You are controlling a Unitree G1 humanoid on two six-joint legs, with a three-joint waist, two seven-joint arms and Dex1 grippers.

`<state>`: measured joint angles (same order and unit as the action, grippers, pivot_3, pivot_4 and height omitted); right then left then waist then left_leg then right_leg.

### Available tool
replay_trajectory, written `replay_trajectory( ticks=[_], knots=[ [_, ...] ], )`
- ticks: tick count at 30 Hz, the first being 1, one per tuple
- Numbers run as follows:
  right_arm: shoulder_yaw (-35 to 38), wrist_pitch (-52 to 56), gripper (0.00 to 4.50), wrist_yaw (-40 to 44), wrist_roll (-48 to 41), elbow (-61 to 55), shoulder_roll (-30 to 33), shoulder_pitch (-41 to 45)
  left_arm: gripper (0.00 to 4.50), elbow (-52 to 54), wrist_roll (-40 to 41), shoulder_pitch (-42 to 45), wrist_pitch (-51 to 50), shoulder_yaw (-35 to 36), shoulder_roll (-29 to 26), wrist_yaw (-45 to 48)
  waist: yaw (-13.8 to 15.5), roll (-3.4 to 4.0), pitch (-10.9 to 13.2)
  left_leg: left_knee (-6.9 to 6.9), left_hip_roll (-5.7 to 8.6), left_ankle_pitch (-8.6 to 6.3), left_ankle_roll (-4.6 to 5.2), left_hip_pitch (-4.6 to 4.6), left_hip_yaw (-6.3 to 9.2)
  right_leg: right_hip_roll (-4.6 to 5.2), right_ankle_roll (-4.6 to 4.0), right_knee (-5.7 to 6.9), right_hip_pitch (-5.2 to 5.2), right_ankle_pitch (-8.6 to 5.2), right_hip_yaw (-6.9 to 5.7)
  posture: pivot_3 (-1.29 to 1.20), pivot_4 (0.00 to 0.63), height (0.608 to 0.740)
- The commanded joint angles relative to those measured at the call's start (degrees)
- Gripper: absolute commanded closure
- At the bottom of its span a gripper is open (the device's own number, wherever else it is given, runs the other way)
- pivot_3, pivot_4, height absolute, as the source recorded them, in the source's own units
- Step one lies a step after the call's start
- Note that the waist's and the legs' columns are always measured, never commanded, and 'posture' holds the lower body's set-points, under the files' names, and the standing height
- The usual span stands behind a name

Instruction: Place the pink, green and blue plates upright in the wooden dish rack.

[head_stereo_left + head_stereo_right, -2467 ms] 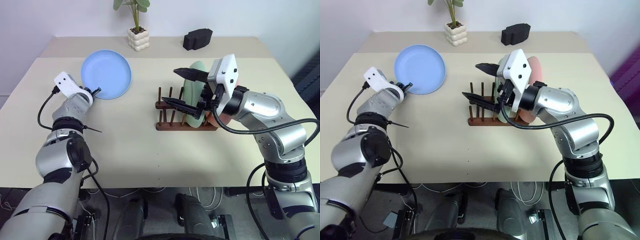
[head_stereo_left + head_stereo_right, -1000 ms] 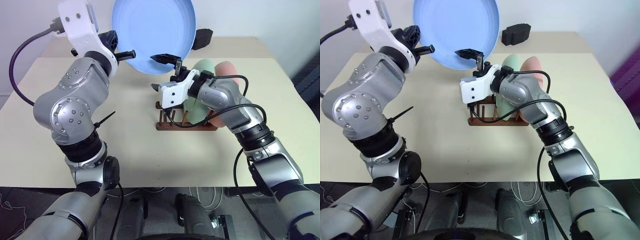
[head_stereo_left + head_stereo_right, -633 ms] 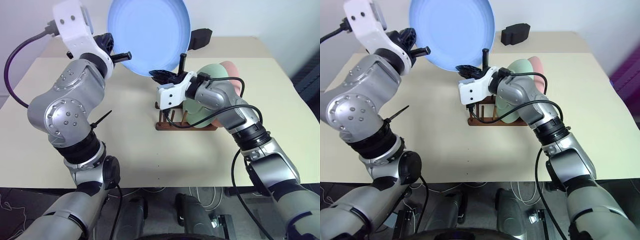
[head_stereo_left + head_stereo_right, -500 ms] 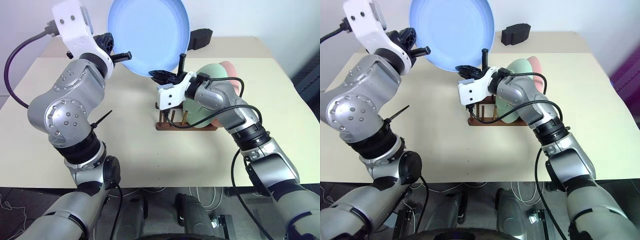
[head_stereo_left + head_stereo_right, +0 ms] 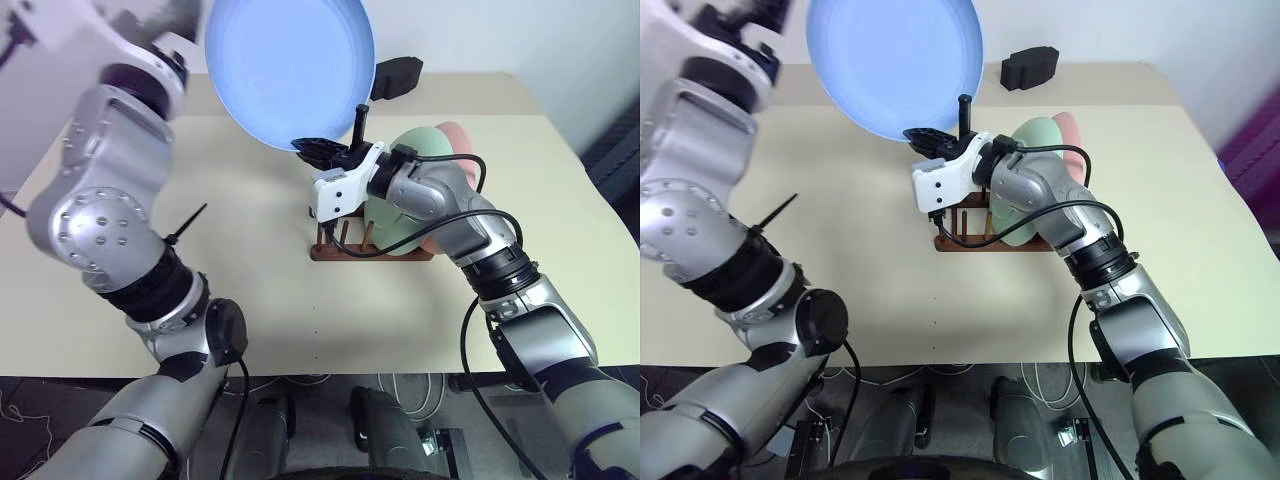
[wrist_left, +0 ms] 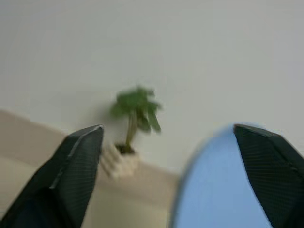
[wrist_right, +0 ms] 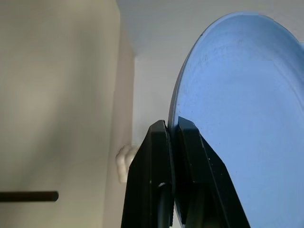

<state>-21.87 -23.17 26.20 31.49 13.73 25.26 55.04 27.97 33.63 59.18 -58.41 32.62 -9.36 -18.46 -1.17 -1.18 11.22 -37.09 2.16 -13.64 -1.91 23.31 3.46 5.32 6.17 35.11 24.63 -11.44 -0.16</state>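
The blue plate [image 5: 290,70] is up in the air above the table, tilted on edge. My right gripper [image 5: 315,147] is shut on its lower rim; in the right wrist view the two fingers [image 7: 161,156] pinch that rim of the blue plate [image 7: 237,118]. My left gripper [image 6: 166,128] stands open beside the plate's upper left edge, nothing between its fingers. The green plate [image 5: 400,215] stands upright in the wooden dish rack [image 5: 335,250], and the pink plate [image 5: 460,135] stands right behind it.
A black object [image 5: 395,75] lies at the back of the beige table [image 5: 250,260]. A small potted plant [image 6: 135,109] stands by the back wall. The rack's left slots, with thin upright pegs [image 5: 322,232], hold nothing.
My right gripper has shut on the blue plate's lower rim. The left gripper has opened, let go of the plate and swung up and to the left.
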Motion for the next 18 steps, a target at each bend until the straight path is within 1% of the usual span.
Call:
replay_trajectory(
  ticks=[1,5,7,9,12,14,18],
  knots=[
    [4.4,-0.1,4.5,0.3,-8.2,-4.1,-2.7,2.7,0.02,-0.7,-1.1,-2.8,3.4,2.5,-5.9,2.3,0.0,0.01,0.0,0.02,-0.01,0.0,-0.01,-0.01,0.01,-0.01,0.0,0.0,0.0,0.0,0.0,0.0,0.15,0.738],
    [7.2,4.5,4.5,3.7,-17.0,-7.8,-5.8,3.1,0.02,-2.2,-3.4,-11.0,7.1,0.3,-12.5,7.8,0.1,0.01,0.0,0.02,-0.02,0.01,-0.01,-0.02,0.01,-0.02,0.0,0.03,0.0,0.0,0.01,0.0,0.15,0.738],
    [8.8,9.3,4.5,6.3,-23.0,-10.8,-7.4,3.0,0.02,-3.2,-4.2,-16.7,9.2,-0.8,-14.7,11.8,0.3,0.0,0.0,-0.01,-0.02,-0.12,0.21,-0.01,0.03,-0.02,-0.01,0.03,0.0,0.01,0.01,0.0,0.15,0.738],
    [10.7,15.3,4.5,8.3,-29.4,-14.0,-9.1,2.8,0.02,-4.3,-5.3,-22.2,12.3,-2.2,-16.4,15.9,0.4,0.0,0.0,-0.01,-0.02,-0.13,0.22,-0.01,0.04,-0.01,-0.01,0.03,-0.01,0.01,0.01,0.0,0.15,0.738],
    [13.9,27.0,4.5,10.8,-40.8,-19.8,-11.0,1.6,0.02,-5.0,-6.6,-30.4,18.3,-5.6,-18.3,23.9,0.4,0.0,0.0,0.0,-0.04,-0.13,0.23,-0.01,0.04,-0.01,-0.05,0.04,-0.01,0.02,0.01,0.0,0.15,0.738],
    [15.9,34.3,4.5,11.7,-47.5,-23.3,-11.4,0.8,0.02,-5.3,-7.1,-34.3,21.6,-7.7,-18.9,28.3,0.4,0.0,0.0,0.02,-0.04,-0.13,0.23,-0.01,0.05,-0.01,-0.06,0.05,0.01,0.02,0.0,0.0,0.15,0.738],
    [21.6,51.5,4.5,10.5,-64.1,-30.1,-11.2,-1.5,0.02,-4.7,-10.1,-43.5,28.3,-14.9,-21.6,37.9,0.3,0.07,0.0,0.05,-0.09,-0.15,0.26,-0.01,0.02,0.01,-0.17,0.03,0.02,-0.01,0.02,0.0,0.15,0.738]
  ],
)
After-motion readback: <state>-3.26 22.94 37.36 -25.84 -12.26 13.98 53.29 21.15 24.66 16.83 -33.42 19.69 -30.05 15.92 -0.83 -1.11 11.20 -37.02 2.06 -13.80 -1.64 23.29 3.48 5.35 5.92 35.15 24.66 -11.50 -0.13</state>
